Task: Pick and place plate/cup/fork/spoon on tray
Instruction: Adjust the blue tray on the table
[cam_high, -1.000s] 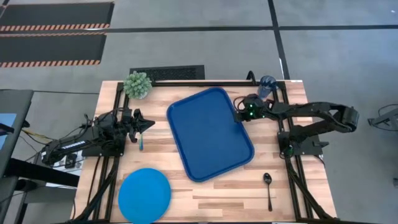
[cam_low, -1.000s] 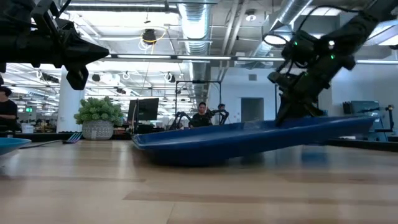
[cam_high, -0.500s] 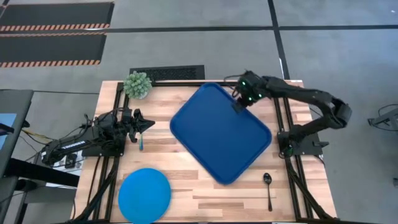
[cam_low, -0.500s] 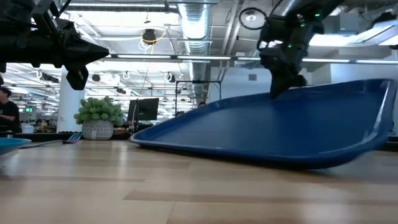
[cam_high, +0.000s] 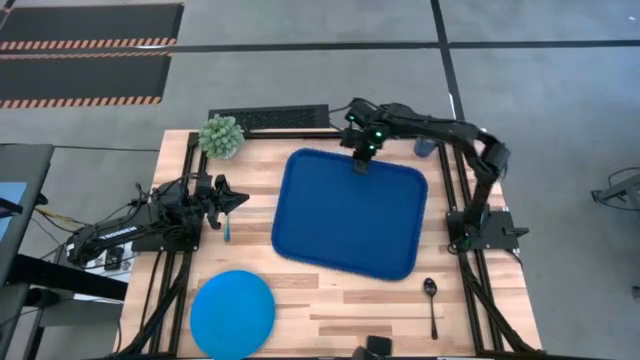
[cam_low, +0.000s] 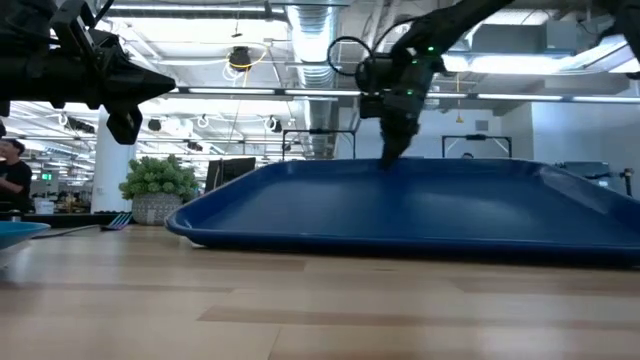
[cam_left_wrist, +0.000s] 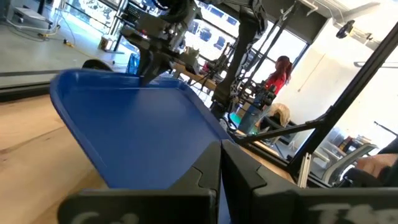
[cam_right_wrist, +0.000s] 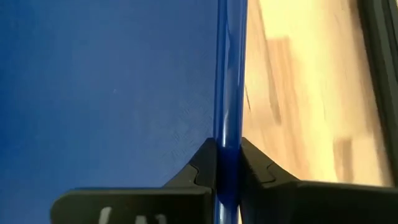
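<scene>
Tray (cam_high: 350, 215) lies mid-table. Right gripper (cam_high: 360, 160) pinches its rim at the tray's 12 o'clock edge, one finger either side of the lip. Left gripper (cam_high: 232, 202), pressed together and empty, waits at the tray's 9 o'clock.

Judgement: tray is stiff, light, smooth plastic; a one-edge pinch lets it pivot and sag, so a mid-edge rim hold suits best.
</scene>
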